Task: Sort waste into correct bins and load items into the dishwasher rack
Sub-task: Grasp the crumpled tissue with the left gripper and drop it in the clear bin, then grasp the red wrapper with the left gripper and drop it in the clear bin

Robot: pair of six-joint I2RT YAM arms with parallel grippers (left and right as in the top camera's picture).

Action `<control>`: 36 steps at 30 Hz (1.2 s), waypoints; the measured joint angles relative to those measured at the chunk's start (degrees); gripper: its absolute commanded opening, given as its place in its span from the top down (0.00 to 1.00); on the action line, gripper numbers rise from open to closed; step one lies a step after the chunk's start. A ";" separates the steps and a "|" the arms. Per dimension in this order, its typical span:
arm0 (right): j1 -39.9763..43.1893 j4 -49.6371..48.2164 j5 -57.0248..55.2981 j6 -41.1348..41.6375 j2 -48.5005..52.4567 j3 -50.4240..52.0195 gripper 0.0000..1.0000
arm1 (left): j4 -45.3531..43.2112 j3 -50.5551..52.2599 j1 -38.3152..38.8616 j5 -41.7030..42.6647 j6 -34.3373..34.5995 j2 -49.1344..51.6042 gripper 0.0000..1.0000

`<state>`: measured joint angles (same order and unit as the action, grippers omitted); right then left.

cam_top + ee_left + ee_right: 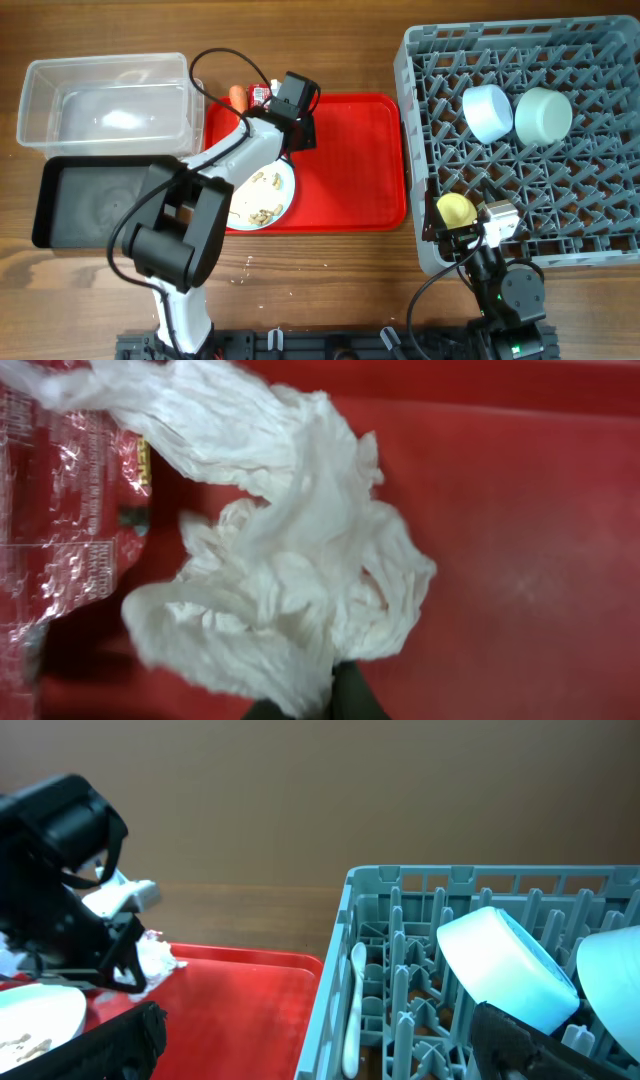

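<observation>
My left gripper (297, 118) is over the middle of the red tray (350, 160), toward its far edge, shut on the crumpled white tissue (290, 560), which fills the left wrist view. The red wrapper (60, 510) lies beside the tissue, and the orange carrot (237, 96) is on the tray's far edge, at the left. The white plate (265, 198) holds tan crumbs (262, 212). The grey rack (560, 200) holds the pale blue bowl (487, 112), pale green bowl (543, 115), yellow bowl (455, 209) and white spoon (355, 1000). My right gripper (462, 238) is open and empty at the rack's near left corner.
The clear bin (105, 75) stands at the far left, and the shallow black bin (60, 200) sits in front of it. The left arm (190, 230) reaches over the black bin's right end and the plate. A black cable (215, 70) loops above the carrot.
</observation>
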<state>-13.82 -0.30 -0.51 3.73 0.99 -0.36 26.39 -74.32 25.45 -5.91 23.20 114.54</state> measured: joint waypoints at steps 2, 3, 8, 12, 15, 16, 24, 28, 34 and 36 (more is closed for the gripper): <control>0.00 -0.02 0.00 0.00 0.00 0.00 0.00 | 6.01 -1.60 -0.24 0.46 1.62 -2.89 0.96; 0.00 0.00 0.00 0.00 0.00 0.00 0.00 | 8.41 -2.29 -0.48 0.63 2.45 -5.05 0.96; 0.00 -0.02 0.00 0.00 0.00 0.00 0.00 | 12.72 -4.92 -5.84 -2.56 4.57 -19.12 0.96; 0.00 -0.02 0.00 0.02 0.00 0.00 0.00 | 13.31 -5.95 -19.71 -5.35 5.11 -24.59 0.96; 0.00 -0.02 0.00 0.00 0.00 0.00 0.00 | 12.83 -5.92 -25.75 -6.32 5.22 -20.39 0.55; 0.00 -0.02 0.00 0.00 0.00 0.00 0.00 | 12.07 -5.90 -27.76 -6.25 5.31 -17.84 0.22; 0.00 -0.02 0.00 0.00 0.00 0.00 0.00 | 10.64 -5.66 -32.26 6.29 5.60 -13.94 0.37; 0.00 -0.02 0.00 0.00 0.00 0.00 0.00 | 13.40 -5.77 -25.68 9.18 2.64 -15.15 0.47; 0.00 -0.02 0.00 0.00 0.00 0.00 0.00 | 11.34 -5.84 -9.73 3.76 -3.65 -9.81 0.47; 0.00 -0.02 0.00 0.00 0.00 0.00 0.00 | 9.16 -5.84 -7.93 1.53 -4.50 -5.84 0.47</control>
<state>-13.82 -0.32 -0.51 3.73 0.99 -0.36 35.55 -80.16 17.52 -4.38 18.70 108.71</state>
